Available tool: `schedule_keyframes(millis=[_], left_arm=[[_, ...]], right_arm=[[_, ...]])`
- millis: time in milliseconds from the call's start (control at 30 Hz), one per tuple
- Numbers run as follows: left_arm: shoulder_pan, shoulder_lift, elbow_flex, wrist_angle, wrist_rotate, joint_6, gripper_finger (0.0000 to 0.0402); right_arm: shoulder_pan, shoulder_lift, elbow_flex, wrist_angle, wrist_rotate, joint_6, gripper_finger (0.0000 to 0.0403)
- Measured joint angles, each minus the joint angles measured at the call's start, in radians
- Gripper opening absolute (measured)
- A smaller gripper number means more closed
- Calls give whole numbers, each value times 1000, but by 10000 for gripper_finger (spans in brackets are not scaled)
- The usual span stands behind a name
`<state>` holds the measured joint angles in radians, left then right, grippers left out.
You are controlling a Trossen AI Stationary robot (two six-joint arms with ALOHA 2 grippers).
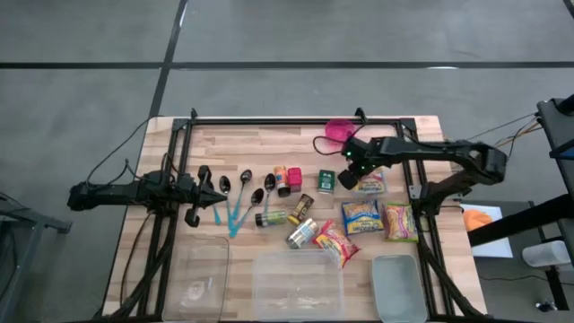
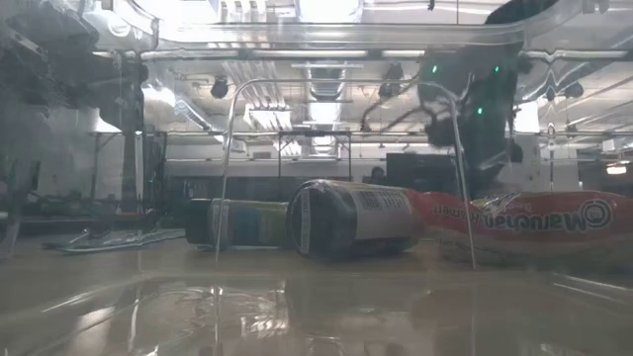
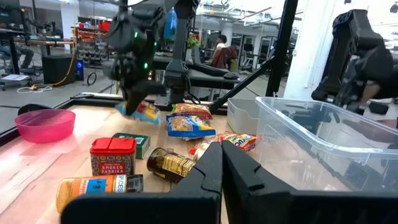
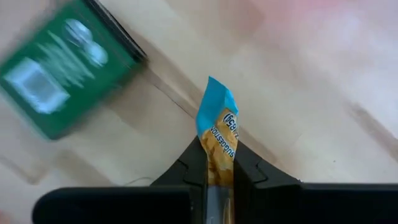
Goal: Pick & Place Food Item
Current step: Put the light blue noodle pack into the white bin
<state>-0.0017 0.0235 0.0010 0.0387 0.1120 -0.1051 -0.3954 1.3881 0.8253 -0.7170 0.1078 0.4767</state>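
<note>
Right hand (image 4: pixel 219 163) pinched the blue-and-yellow crinkly snack packet (image 4: pixel 217 134).
Light, floppy and slick, it seemed best gripped at its sealed edge; left hand (image 3: pixel 221 163) sat closed, empty.

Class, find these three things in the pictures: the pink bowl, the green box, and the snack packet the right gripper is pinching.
pink bowl (image 3: pixel 46 124): left wrist view, on its outer wall.
green box (image 4: pixel 59 78): right wrist view, on its printed top face.
snack packet (image 4: pixel 219 140): right wrist view, on the part sticking out beyond the fingers.

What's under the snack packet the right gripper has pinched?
The right gripper is shut on the snack packet; beneath shows bare wooden table, a green box beside. The packet's lower part is hidden.
</note>
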Motion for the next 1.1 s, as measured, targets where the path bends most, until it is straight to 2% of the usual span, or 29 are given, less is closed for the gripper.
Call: schedule_keyframes(millis=[233, 533, 833, 1100], left_arm=[[0, 0, 0, 0, 0, 0, 0], [0, 0, 0, 0, 0, 0, 0], [0, 0, 0, 0, 0, 0, 0], [0, 0, 0, 0, 0, 0, 0]], right_arm=[[5, -252, 0, 23, -58, 40, 19], [61, -515, -2, 252, -203, 40, 18], [145, -575, -7, 378, -301, 34, 18], [313, -555, -52, 674, -303, -7, 18]])
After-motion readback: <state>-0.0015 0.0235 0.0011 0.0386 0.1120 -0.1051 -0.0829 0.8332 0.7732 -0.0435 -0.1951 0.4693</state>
